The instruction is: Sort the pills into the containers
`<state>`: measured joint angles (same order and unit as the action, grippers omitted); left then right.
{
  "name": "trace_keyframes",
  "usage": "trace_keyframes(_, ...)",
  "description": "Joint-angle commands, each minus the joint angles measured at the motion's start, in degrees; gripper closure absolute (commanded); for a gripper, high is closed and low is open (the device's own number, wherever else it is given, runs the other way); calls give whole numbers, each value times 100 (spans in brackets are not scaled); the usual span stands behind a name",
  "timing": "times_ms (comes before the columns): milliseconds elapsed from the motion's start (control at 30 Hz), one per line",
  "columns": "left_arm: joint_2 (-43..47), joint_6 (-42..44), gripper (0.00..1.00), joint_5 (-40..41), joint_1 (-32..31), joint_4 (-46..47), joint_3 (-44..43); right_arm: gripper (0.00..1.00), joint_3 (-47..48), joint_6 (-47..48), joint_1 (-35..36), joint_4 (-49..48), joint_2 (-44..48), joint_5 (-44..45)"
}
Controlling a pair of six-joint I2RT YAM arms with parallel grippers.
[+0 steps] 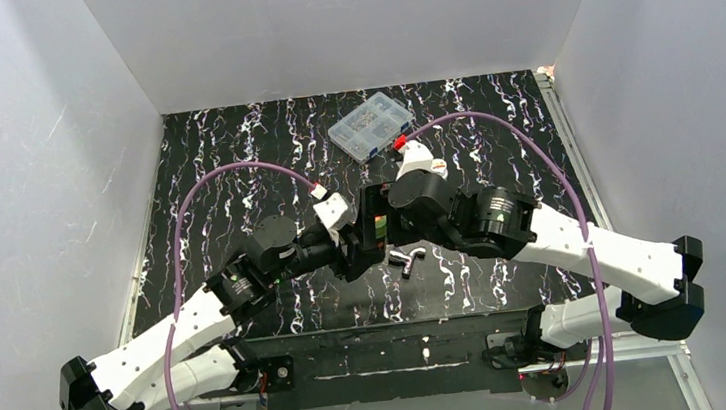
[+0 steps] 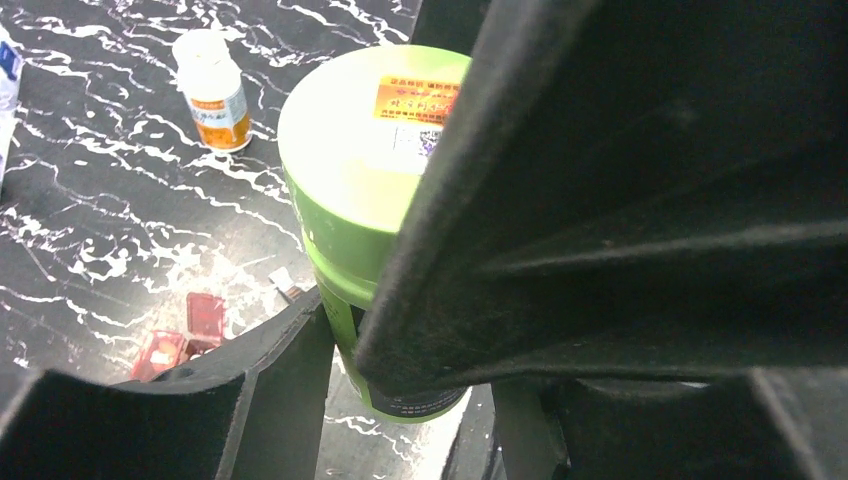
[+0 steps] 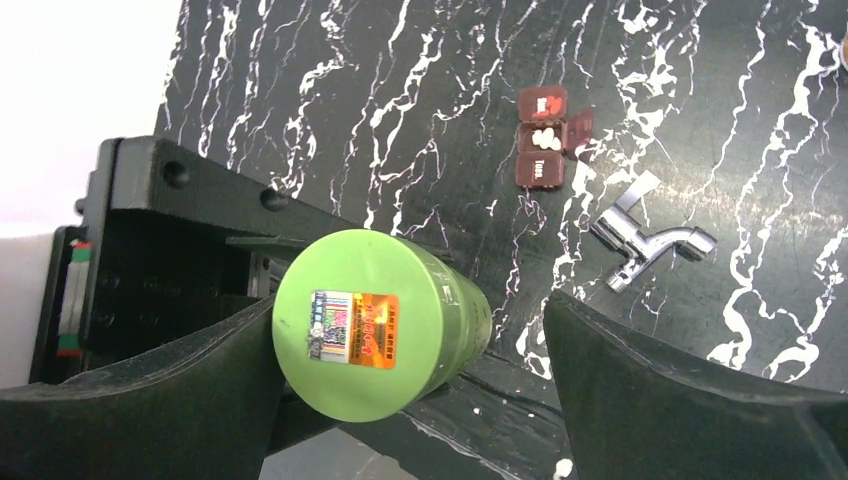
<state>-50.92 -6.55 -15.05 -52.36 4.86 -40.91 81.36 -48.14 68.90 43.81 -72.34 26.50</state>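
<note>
The green bottle with the bright green cap is held off the table, gripped round its body by my left gripper, which is shut on it. In the right wrist view the green cap faces the camera. My right gripper is open around it: the left finger is at the cap's edge and the right finger stands well apart. Both grippers meet at mid-table. The white bottle with a white cap stands upright on the table beyond.
A small red pill organiser lies on the black marbled table with one lid open and white pills inside. A metal tap-shaped part lies next to it. A clear plastic compartment box sits at the back centre. White walls enclose the table.
</note>
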Motion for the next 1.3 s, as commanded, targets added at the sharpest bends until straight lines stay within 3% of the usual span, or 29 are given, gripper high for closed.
trace_keyframes(0,141,54,100,-400,-5,463,-207,2,66,777,-2,-502,454,-320)
trace_keyframes(167,167,9,100,-608,-3,430,-205,1,-217,1781,-176,-1117,847,-1520)
trace_keyframes(400,297,-26,100,-1201,-3,423,-189,2,-579,2594,-396,-1379,1345,-2272)
trace_keyframes(600,371,-236,100,-2012,-2,563,-162,2,-997,2855,-1258,-1936,1777,-4120)
trace_keyframes(833,295,-598,100,-2649,40,794,-152,3,-994,2913,-1441,-2300,1778,-5541)
trace_keyframes(1067,238,-877,100,-2850,145,1147,-114,6,-1010,2924,-1442,-2195,1740,-5514)
trace_keyframes(1267,171,-974,100,-2928,197,1216,-118,17,-1000,2907,-1441,-2219,1721,-5429)
